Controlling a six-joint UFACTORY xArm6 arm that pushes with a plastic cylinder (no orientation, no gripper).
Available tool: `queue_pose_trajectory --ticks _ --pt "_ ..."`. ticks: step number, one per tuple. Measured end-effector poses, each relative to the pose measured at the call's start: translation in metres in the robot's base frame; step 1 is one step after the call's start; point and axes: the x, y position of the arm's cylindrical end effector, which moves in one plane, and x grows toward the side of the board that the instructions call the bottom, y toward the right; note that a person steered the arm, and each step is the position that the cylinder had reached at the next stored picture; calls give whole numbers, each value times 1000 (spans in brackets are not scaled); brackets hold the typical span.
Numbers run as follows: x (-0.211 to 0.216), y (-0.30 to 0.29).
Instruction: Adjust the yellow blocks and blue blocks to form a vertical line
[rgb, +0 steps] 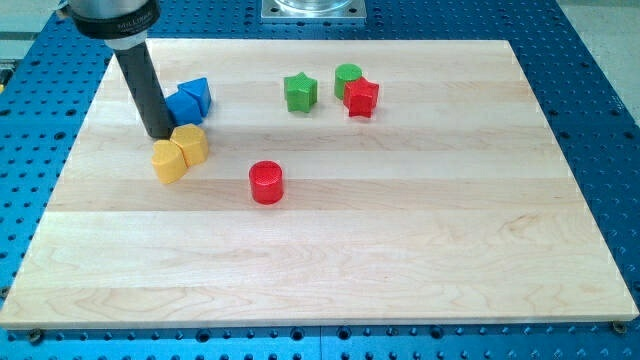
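Tip (160, 134) touches yellow blocks (180, 152), beside blue blocks (189, 100).

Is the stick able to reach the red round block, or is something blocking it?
Probably yes. My tip sits by the yellow blocks, which lie partly between it and the red round block, but bare board below them leaves a way around.

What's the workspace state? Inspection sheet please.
Surface: wooden board on a blue perforated base.
Job's things: two blue blocks touching each other at the view's upper left; two yellow blocks touching just below them.
Clutter: green star block, green cylinder, red star block, red cylinder.
Claw: none; my tip sits left of the blue blocks, just above the yellow blocks.
Cables: nothing seen.
Surroundings: metal plate at the view's top.
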Motion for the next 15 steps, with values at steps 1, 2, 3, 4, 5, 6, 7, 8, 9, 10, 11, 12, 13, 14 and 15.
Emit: queue_pose_trajectory --ticks 1,2,3,4,5,6,7,8,9,10,11,12,13,14,15 --pt "0 -2" --pt "0 -29" --pt "-7 -34" --pt "-30 -27" --pt "-21 -14" --pt "-13 2" --pt "-13 16" --pt "-13 18" --pt "-13 -6" --pt "-32 -25" --pt "-77 -16" --pt "-85 -2" --pt "-85 17" --pt "-85 36" --pt "-84 36"
